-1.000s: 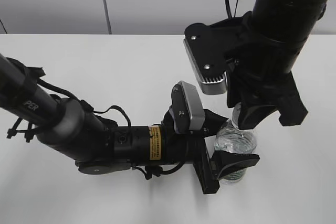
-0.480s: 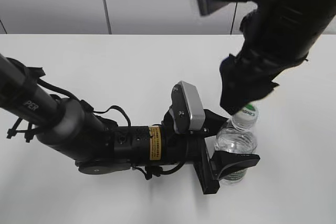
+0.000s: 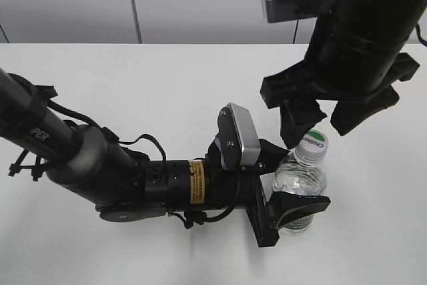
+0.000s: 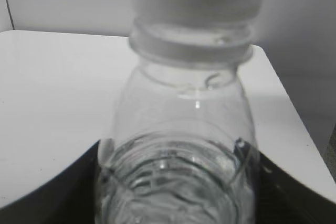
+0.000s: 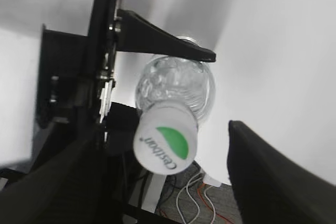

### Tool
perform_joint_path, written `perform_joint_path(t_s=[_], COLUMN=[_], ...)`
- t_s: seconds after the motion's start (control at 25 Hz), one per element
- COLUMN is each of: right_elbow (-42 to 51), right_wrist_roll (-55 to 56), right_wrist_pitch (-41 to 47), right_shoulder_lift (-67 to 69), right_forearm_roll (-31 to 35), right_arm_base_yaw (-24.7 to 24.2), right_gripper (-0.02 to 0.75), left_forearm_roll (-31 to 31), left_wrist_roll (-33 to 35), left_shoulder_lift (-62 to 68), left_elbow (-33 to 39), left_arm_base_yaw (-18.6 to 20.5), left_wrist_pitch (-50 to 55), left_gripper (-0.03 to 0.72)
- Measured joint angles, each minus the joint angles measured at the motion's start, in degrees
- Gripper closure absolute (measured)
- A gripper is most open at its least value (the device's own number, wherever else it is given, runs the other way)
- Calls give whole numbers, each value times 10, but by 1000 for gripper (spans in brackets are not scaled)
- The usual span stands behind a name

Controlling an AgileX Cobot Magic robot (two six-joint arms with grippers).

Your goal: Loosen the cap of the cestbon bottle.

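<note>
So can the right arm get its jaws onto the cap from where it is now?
Probably yes. The right gripper hangs open just above the cap, whose top is bare in the right wrist view. The left gripper clamps the cestbon bottle lower down, on its body, leaving the cap free.

We see the cestbon bottle [image 3: 299, 188] standing upright at the lower right of the exterior view, a small clear plastic bottle with ribbed shoulders, its lower body hidden. The cap [image 3: 312, 143] sits on its neck: round, white, its top printed with a green half-circle and dark lettering. In the right wrist view the cap [image 5: 165, 141] lies near the frame's centre, the bottle [image 5: 176, 85] just above it.
</note>
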Motion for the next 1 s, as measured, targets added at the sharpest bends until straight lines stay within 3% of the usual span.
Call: perform_joint_path(t_s=[0.12, 0.28, 0.48, 0.6, 0.88, 1.0], right_elbow=[3, 3, 3, 3, 3, 2], right_wrist_roll=[0, -7, -67, -185, -654, -756], right_wrist_pitch=[0, -1, -1, -1, -1, -1], right_shoulder_lift=[8, 8, 8, 8, 8, 6], right_forearm_roll=[-7, -6, -3, 1, 10, 11], right_arm_base_yaw=[0, 0, 0, 0, 0, 0], right_gripper=[258, 429, 450, 450, 450, 450], left_forearm_roll=[0, 0, 0, 0, 0, -1], left_wrist_roll=[-1, -1, -1, -1, 0, -1], left_shoulder_lift=[0, 0, 0, 0, 0, 0], left_elbow=[0, 0, 0, 0, 0, 0], left_arm_base_yaw=[0, 0, 0, 0, 0, 0], left_wrist_pitch=[0, 1, 0, 0, 1, 2], left_gripper=[165, 165, 165, 165, 165, 165])
